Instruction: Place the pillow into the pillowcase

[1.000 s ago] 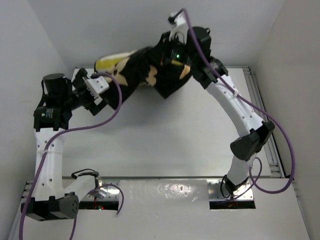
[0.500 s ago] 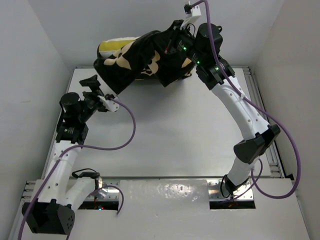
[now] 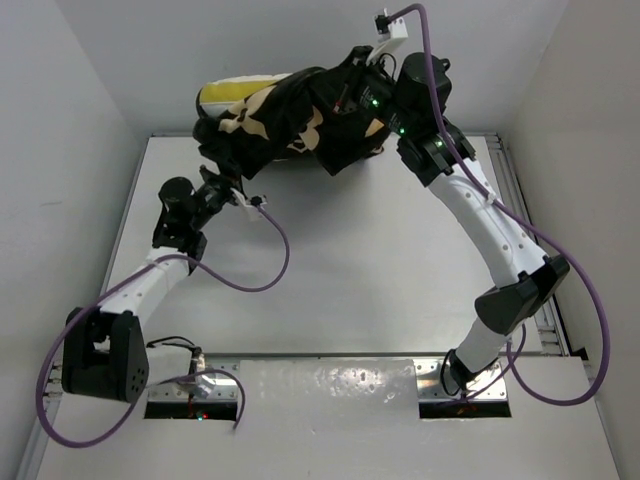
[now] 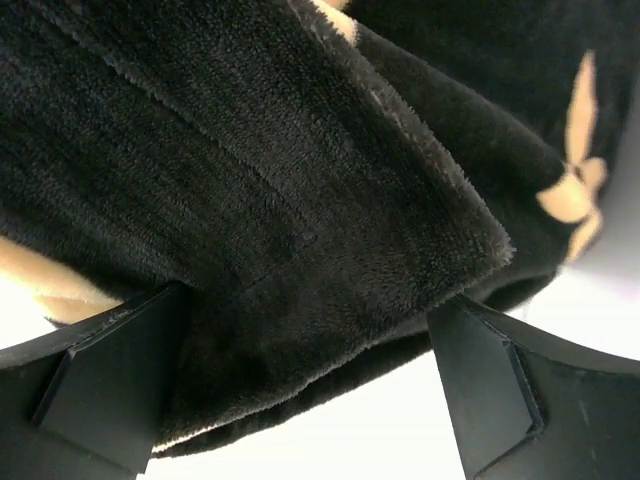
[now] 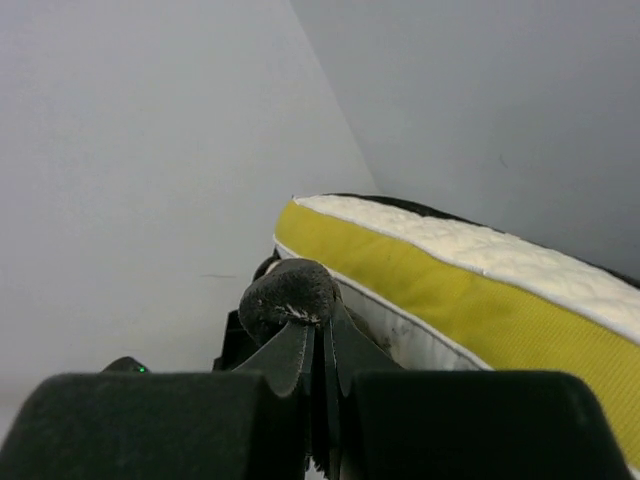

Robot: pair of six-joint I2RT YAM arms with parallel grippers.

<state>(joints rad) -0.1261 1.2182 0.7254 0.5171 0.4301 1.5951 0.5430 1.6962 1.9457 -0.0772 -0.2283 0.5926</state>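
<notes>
— Where is the pillow to be found?
— It is held up above the far end of the surface, close to the far wall. Most of it is wrapped in the black pillowcase. Only a yellow-edged end is seen sticking out on the far left.
— Why is it lifted like that?
— It is likely done so the pillowcase can be pulled along the pillow without being dragged on the surface.
— What is being done by the right fingers?
— They are clenched on a small bunch of black cloth at the right side of the bundle. The whole bundle seems to be hung from that pinch.
— And the left fingers?
— They are spread wide. A thick fold of the pillowcase's edge is seen between them, but nothing is squeezed. It is guessed that this edge is meant to be grabbed and tugged over the bare end.
— Can any words be read?
— No. No brand, label or writing can be made out. Only tan flower shapes are printed on the black cloth.
</notes>
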